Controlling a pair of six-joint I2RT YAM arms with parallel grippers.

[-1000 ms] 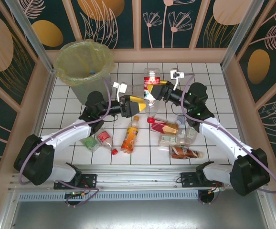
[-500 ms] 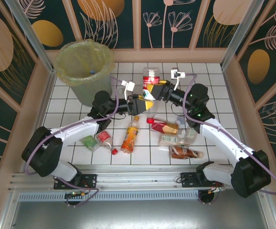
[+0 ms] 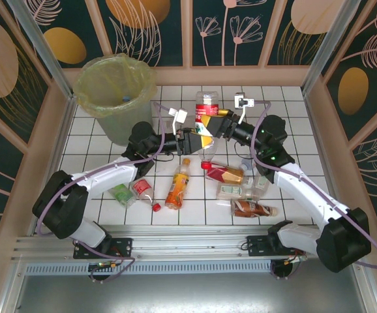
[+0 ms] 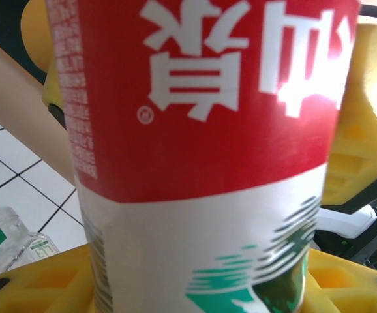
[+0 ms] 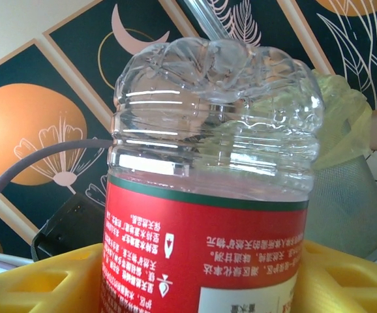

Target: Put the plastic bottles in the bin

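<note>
Centre of the tiled table: we note one red-labelled bottle held clear of the surface, upside down, clear base uppermost.

Right gripper reaches in from the right and grasps it at the label. In its wrist view the yellow fingers press against both sides of the label.

Left gripper comes in from the left, just below the right one. Its fingers sit against either side of the label, so we read this as a grasp too. Both arms hold the same bottle.

The bin stands at the far left corner, well apart from the held bottle.

Loose bottles lie on the tiles nearer the bases: an orange bottle, a green-labelled bottle and a red-capped bottle among them.
</note>
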